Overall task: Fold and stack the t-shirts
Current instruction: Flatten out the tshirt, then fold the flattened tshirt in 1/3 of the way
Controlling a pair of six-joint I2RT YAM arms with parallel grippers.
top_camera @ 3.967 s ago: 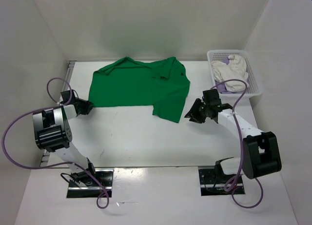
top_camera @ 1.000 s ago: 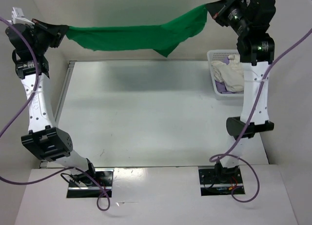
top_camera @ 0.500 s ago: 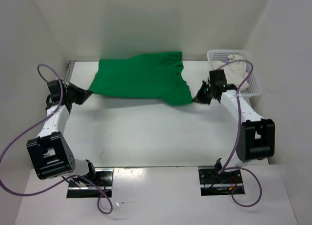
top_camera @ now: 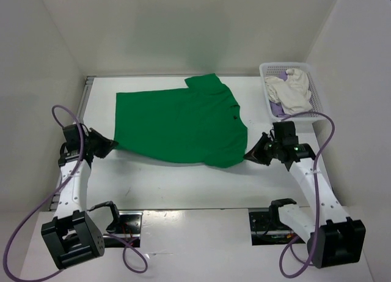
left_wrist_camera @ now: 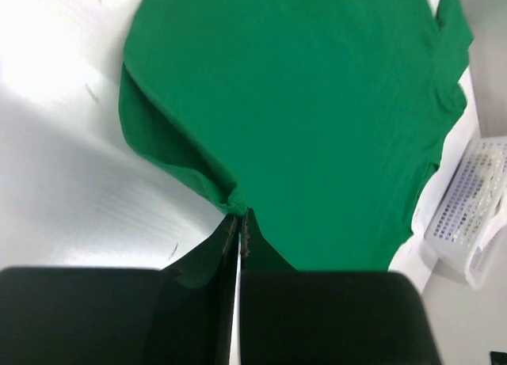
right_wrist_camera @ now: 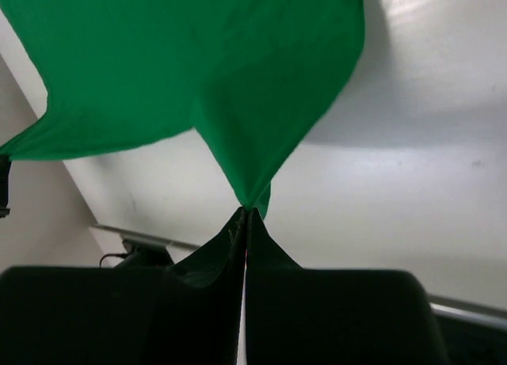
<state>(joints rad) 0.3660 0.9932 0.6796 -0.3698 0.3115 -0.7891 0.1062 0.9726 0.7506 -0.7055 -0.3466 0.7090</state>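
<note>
1. Two grippers hold one shirt. The left gripper (top_camera: 105, 146) is pinched tight on the near left corner of the green t-shirt (top_camera: 177, 126). The right gripper (top_camera: 253, 155) is pinched tight on its near right corner.
2. The green t-shirt lies spread out on the counter (top_camera: 183, 184), toward the back and the middle. Most of it is flat. The two held corners are pulled to a point and sit a little above the counter, as both wrist views show.
3. One sleeve pokes out at the far edge. A small dark spot by the right edge may be a button, but it is too small to tell.
4. The white t-shirt (top_camera: 293, 92) is bunched up in the basket (top_camera: 322, 114) at the far right. A bit of the lavender t-shirt (top_camera: 278, 109) peeks out under it. Neither one is folded yet.
5. I think the step in hand is laying the green t-shirt flat, so it is ready to fold. No fold is made yet, so the job looks like it is only near its start.
6. The next move likely calls for lowering both corners onto the counter and letting go. The cloth should lie smooth, with no bumps.
7. After that, each gripper would need a new hold on an edge, to fold one side over the other.
8. The cloth is soft and floppy, so a quick pull could wrinkle it or drag it out of place.
</note>
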